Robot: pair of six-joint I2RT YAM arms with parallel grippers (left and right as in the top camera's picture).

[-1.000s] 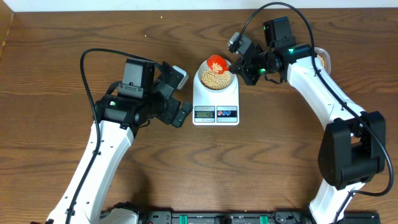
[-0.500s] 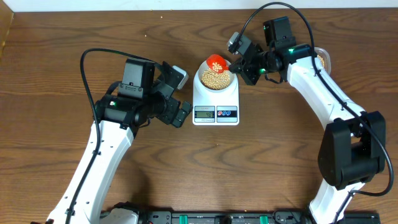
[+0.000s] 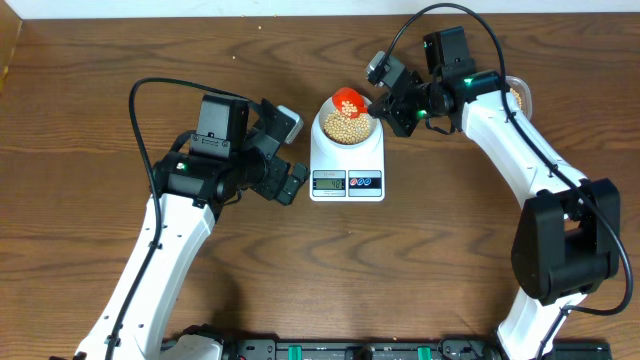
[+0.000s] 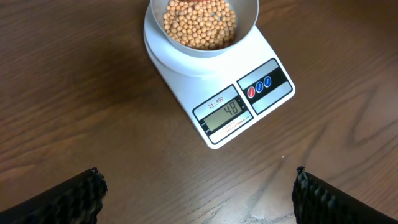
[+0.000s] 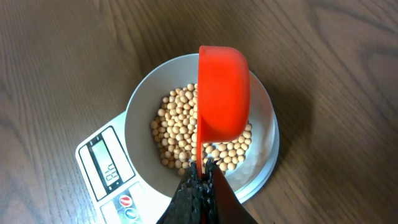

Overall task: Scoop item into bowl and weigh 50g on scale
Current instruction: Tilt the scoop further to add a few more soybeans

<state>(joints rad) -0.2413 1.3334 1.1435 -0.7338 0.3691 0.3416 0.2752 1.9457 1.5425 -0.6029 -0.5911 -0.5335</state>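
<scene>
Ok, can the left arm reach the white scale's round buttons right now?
Probably yes: the open left gripper sits beside the white digital scale with nothing between, and the right gripper's red scoop hangs over the pale bowl, away from the buttons.

beans: small, round, tan-yellow; we see a heap covering the bowl's floor
bowl: pale, round, upright, on the scale's far end
scale: white, flat on the tabletop; we read 48 on its display; red and blue buttons beside it
</scene>
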